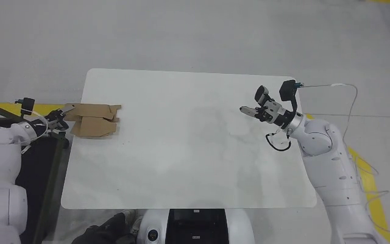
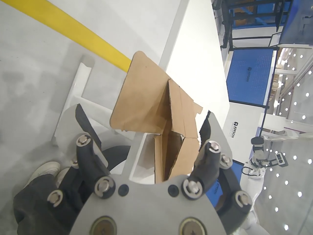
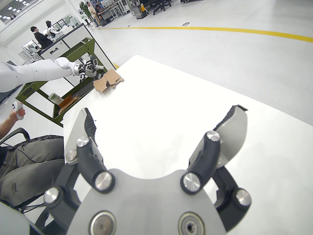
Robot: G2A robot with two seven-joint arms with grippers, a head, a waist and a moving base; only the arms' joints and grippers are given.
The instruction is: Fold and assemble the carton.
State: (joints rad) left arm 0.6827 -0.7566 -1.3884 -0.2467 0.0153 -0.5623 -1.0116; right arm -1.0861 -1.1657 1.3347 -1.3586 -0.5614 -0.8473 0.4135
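Noted matt brown cardboard in the carton [image 2: 156, 99], smooth on the faces and rough along the cut edges. Noted a smooth white table [image 1: 183, 158] with a faint sheen. Found matt grey metal plates, black plastic links and shiny steel pins on the left gripper [image 2: 143, 113] and the right gripper [image 3: 161, 110], with ribbed black pads [image 3: 91, 123].

The left gripper [image 2: 143, 112] and right gripper [image 3: 162, 110] are built alike. Behind the jaws each has a silver-grey plate with two round bearings, black link bars pinned with shiny round-headed screws, and pale metal fingers [image 3: 234, 123] lined inside with black ribbed pads [image 3: 90, 122]. Farther back come a black wrist and glossy white arm shells [image 1: 321, 141], and a thin grey cable [image 1: 329, 85] trails from the right wrist's black camera [image 1: 287, 89].
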